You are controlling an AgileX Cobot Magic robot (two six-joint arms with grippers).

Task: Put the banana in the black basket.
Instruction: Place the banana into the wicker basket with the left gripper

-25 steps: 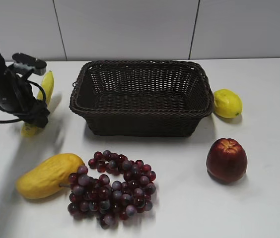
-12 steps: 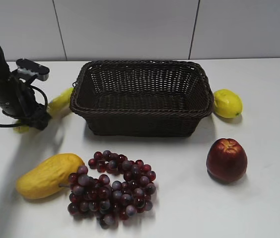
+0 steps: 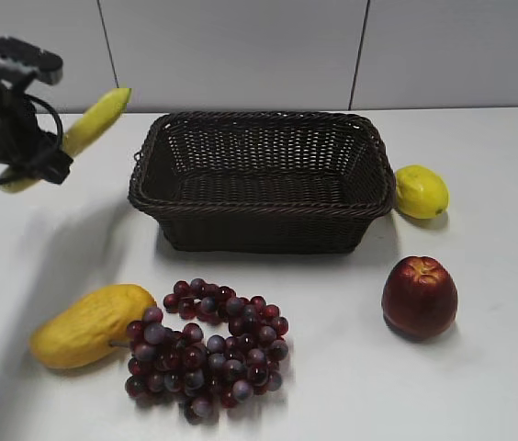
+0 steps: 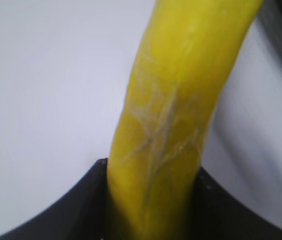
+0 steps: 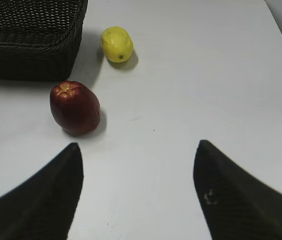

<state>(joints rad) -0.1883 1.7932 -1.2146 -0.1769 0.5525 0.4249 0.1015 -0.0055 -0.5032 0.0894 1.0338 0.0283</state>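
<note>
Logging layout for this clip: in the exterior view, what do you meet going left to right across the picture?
Left gripper holding the banana → mango → grapes → black basket → apple; the lemon overlaps the apple's span.

Bright, even light, soft shadows; left wrist view blurred close-up

The exterior camera stands in front of the table, looking down at a slant across the black basket toward the tiled wall. The left wrist camera sits right up against the banana, which fills its frame. The right wrist camera looks down from right of the basket, sharing its corner, the lemon and apple with the exterior view.
</note>
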